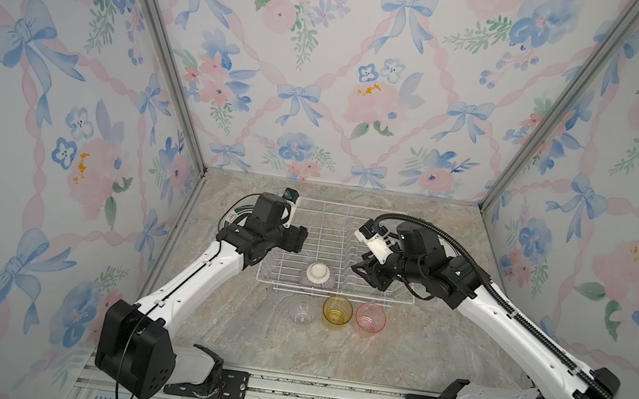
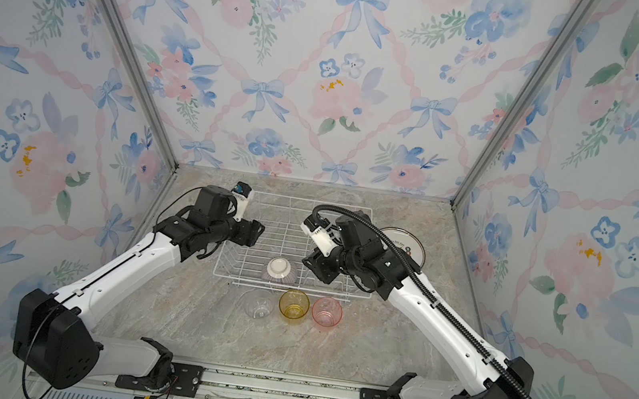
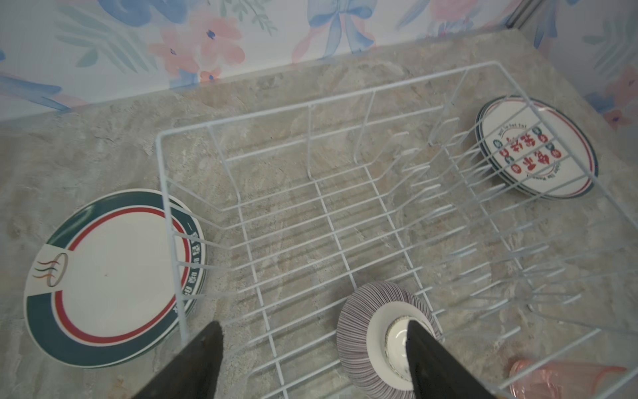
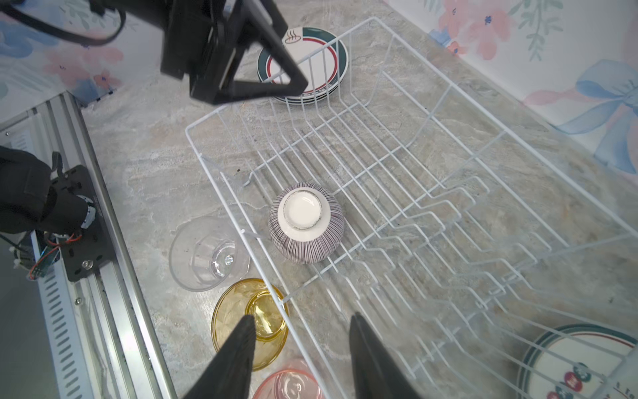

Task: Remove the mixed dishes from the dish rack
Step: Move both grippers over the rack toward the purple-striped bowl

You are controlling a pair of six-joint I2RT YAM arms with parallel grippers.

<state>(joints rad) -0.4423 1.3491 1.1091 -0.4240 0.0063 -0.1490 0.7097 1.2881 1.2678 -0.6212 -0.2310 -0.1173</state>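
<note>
Only the bowl's still in the rack, and both my hands are empty

The ribbed bowl [image 1: 317, 275] sits upside down by the front edge of the dish rack [image 1: 330, 231], low between my two hands. My left hand [image 3: 314, 324] hangs wide open over the rack's left side, with the bowl below it, under one finger. My right hand [image 4: 302, 317] is roughly half open and the bowl is just ahead of it. The yellow tumbler [image 1: 337, 310] stands on the tabletop [image 1: 249, 338] in front of the rack.

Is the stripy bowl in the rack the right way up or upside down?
Upside down. The bowl shows its white foot ring on top, and its striped sides widen downward onto the wires of the dish rack.
</note>
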